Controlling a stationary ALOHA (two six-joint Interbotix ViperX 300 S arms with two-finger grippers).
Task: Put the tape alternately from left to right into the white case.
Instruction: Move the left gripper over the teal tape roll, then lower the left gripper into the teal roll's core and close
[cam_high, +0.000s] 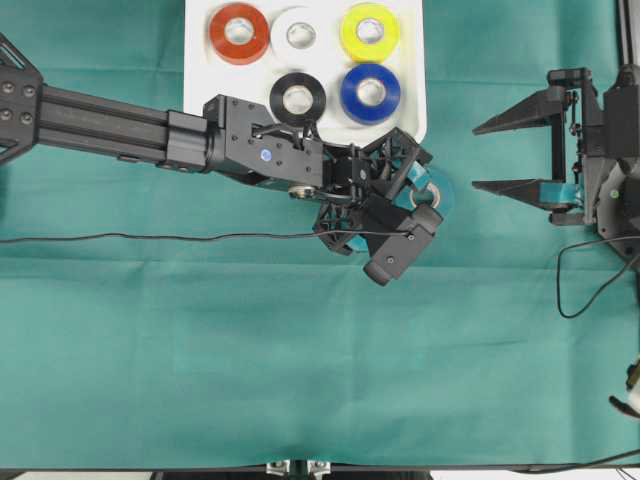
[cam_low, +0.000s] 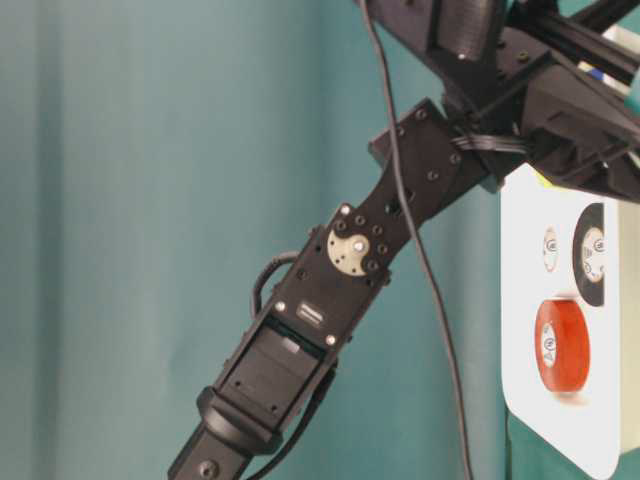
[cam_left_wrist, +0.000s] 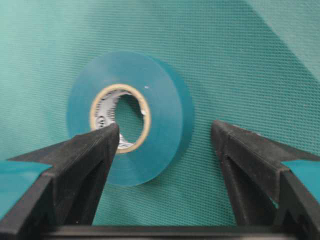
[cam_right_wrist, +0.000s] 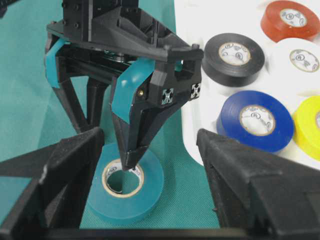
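A teal tape roll (cam_left_wrist: 150, 150) lies flat on the green cloth just below the white case (cam_high: 197, 90). My left gripper (cam_left_wrist: 165, 132) stands open over the roll. One fingertip (cam_left_wrist: 107, 137) is at the roll's hole and the other stands on the cloth outside its rim. From overhead the left gripper (cam_high: 415, 190) covers only part of that tape (cam_high: 446, 195). The right wrist view shows a left finger (cam_right_wrist: 132, 145) dipping into the core of the tape (cam_right_wrist: 150, 192). My right gripper (cam_high: 478, 157) hangs open and empty to the right of the case.
In the case lie red (cam_high: 238, 32), white (cam_high: 300, 36), yellow (cam_high: 369, 31), black (cam_high: 298, 98) and blue (cam_high: 370, 92) rolls. A black cable (cam_high: 150, 238) crosses the cloth on the left. The left arm (cam_low: 330, 300) fills the table-level view beside the case (cam_low: 520, 300).
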